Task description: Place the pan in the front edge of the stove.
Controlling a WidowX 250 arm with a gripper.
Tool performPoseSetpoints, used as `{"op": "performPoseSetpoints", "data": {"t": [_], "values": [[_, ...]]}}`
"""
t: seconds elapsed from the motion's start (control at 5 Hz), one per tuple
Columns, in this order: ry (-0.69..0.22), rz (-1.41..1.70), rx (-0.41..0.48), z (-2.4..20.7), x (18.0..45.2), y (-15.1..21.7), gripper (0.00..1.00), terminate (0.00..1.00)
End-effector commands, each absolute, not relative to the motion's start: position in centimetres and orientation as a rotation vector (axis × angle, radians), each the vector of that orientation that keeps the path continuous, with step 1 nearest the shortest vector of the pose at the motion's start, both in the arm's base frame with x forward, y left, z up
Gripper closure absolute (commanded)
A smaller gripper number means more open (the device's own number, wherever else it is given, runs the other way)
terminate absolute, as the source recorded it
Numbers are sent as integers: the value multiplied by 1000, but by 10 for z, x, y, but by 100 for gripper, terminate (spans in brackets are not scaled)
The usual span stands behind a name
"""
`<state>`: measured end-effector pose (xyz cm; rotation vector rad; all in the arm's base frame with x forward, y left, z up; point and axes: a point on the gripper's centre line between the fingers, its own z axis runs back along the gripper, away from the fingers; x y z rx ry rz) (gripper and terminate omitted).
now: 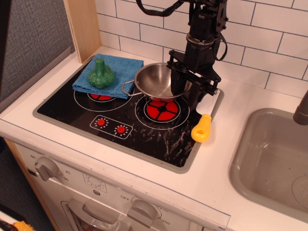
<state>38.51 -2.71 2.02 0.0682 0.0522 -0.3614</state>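
Jaws (186,91) stood spread astride the pan (156,81) rim at the stove (159,139) rear; a shallow pinch risked tipping it

Right rim and right loop handle of the pan (155,80) hidden behind the gripper (186,94); spatula (206,115) blade partly covered; sink (269,163) cut off at right edge.

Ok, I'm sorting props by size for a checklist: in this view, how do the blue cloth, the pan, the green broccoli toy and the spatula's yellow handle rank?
Largest to smallest as they look:
1. blue cloth
2. pan, close to the cloth and partly hidden by the gripper, so unsure
3. green broccoli toy
4. yellow handle
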Motion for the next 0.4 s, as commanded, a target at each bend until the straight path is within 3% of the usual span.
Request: {"op": "performPoseSetpoints", "data": {"t": [0.0, 0.2], "values": [[-21, -364, 62, 50, 386, -24, 100, 0], [-107, -342, 50, 85, 384, -20, 100, 0]]}}
